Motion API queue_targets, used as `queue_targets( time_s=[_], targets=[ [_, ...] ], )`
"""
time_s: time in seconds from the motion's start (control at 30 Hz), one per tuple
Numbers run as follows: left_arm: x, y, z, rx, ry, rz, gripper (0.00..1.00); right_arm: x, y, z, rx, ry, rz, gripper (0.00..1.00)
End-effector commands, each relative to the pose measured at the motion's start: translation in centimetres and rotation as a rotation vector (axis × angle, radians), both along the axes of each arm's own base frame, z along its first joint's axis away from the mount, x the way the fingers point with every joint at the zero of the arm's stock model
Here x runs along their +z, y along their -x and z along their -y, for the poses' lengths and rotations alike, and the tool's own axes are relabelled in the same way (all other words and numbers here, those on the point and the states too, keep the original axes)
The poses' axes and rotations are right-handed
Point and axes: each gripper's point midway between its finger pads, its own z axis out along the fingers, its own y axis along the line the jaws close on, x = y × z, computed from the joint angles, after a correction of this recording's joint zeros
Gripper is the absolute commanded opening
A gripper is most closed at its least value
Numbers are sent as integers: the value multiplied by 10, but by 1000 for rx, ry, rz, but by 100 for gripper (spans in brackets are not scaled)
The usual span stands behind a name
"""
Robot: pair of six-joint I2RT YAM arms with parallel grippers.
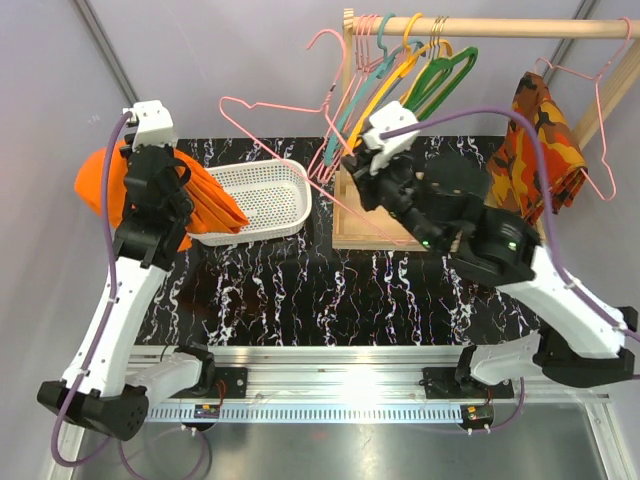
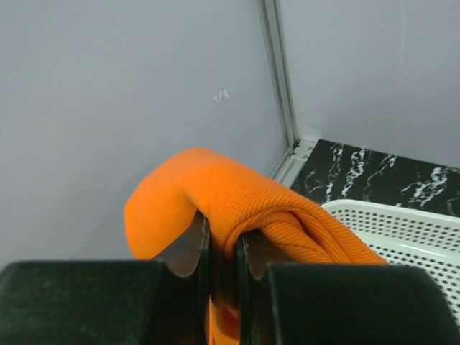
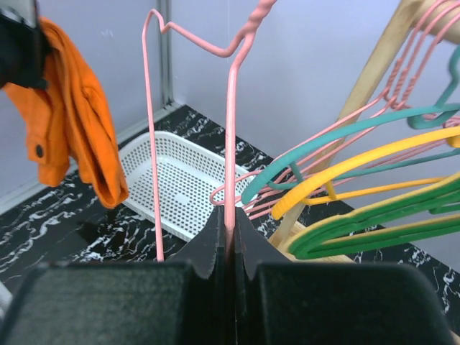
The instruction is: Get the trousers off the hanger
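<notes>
A black marbled table point(image 1: 330, 295) carries a wooden rack point(image 1: 500, 27) at the far right. A camouflage garment point(image 1: 535, 140) and green, yellow, teal and pink hangers point(image 1: 440, 70) hang from its rail.

The trousers point(image 1: 100, 180) are plain bright orange ribbed cloth, bunched into a thick soft fold. They are lifted off the table at the far left, beside the grey wall. In the overhead view their long axis runs left to right, and the right tip reaches over the left end of the white basket point(image 1: 262, 166). The right wrist view shows them drooping in folds, with a small dark button on one flap. They hang well apart from the hanger.

The hanger point(image 1: 224, 99) is thin pink wire, raised in the air above the basket. Its wide corner points left and its twisted neck rises toward the rack.

The left gripper point(image 2: 221, 237) is clamped tight on a fold of the trousers, with cloth spilling over both fingers. The right gripper point(image 3: 226, 230) is pinched closed on one straight run of the hanger wire, and the wire stands up between its fingertips.
</notes>
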Motion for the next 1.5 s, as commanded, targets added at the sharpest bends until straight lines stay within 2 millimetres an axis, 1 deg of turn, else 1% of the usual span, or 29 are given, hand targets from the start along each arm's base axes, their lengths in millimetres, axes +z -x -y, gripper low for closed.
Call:
queue_targets(
  time_s=[0.0, 0.07, 0.1, 0.2, 0.23, 0.27, 0.3, 0.33, 0.4, 0.43, 0.47, 0.53, 0.63, 0.67, 0.7, 0.73, 0.77, 0.8, 0.83, 0.87, 0.9, 0.93, 0.97, 1.0, 1.07, 1.13, 1.27, 1.43, 1.47],
  targets=[
    [50, -3, -13, -5, -11, 189, 0, 50, 27, 35, 65, -124, 63, 0],
    [50, -7, -19, 2, -19, 193, 0, 59, 34, 50, 70, -149, 74, 0],
    [44, -16, -21, 6, -29, 170, 0, 59, 36, 53, 72, -151, 76, 0],
    [47, -31, -24, 8, -56, 189, 0, 62, 42, 73, 52, -166, 84, 0],
    [40, -42, -23, -4, -64, 171, 0, 66, 45, 83, 41, -187, 92, 0],
    [44, -49, -18, -41, -85, 190, 0, 62, 46, 84, 40, -184, 86, 0],
    [41, -56, -14, -63, -107, 184, 0, 62, 47, 89, 36, -192, 85, 0],
    [29, -65, -11, -80, -129, 157, 0, 63, 52, 96, 36, -202, 84, 0],
    [26, -75, -4, -118, -194, 154, 0, 58, 54, 101, 35, -213, 69, 0],
    [10, -81, -2, -136, -227, 118, 0, 59, 57, 109, 31, -226, 69, 0],
    [14, -83, 2, -157, -289, 134, 0, 54, 58, 109, 34, -229, 55, 0],
    [8, -85, 2, -151, -324, 143, 0, 51, 62, 118, 29, -242, 47, 0],
    [-5, -99, 10, -184, -353, 121, 0, 41, 65, 124, 26, -239, 23, 0],
    [-6, -104, 16, -204, -368, 113, 0, 37, 65, 124, 25, -238, 11, 0],
    [-17, -113, 22, -217, -377, 83, 0, 36, 66, 127, 22, -239, 9, 0],
    [-23, -118, 39, -255, -391, 68, 0, 35, 68, 131, 21, -244, 7, 0],
    [-27, -121, 46, -260, -426, 48, 0, 32, 68, 133, 16, -247, 2, 0],
    [-44, -128, 57, -284, -454, 4, 0, 32, 69, 135, 12, -252, 2, 0],
    [-53, -129, 77, -325, -481, -11, 0, 34, 71, 142, 4, -269, 7, 0],
    [-55, -129, 84, -328, -505, -4, 0, 32, 71, 144, 0, -272, 5, 0],
    [-71, -128, 93, -357, -516, -29, 0, 33, 72, 146, -2, -276, 5, 0],
    [-80, -128, 107, -395, -520, -35, 0, 32, 73, 150, -6, -278, 5, 0],
    [-84, -127, 114, -418, -525, -31, 0, 33, 74, 153, -7, -283, 3, 0],
    [-99, -127, 117, -438, -531, -55, 0, 32, 76, 157, -6, -279, -4, 0],
    [-115, -132, 127, -493, -533, -90, 0, 32, 79, 161, -2, -286, -12, 0],
    [-124, -135, 136, -536, -524, -108, 0, 32, 82, 168, -7, -296, -15, 0],
    [-161, -142, 163, -652, -541, -221, 0, 31, 86, 180, -16, -310, -20, 0],
    [-183, -147, 181, -699, -529, -277, 0, 32, 88, 191, -37, -322, -14, 0],
    [-182, -148, 184, -704, -527, -275, 0, 32, 89, 192, -37, -321, -13, 0]
  ],
)
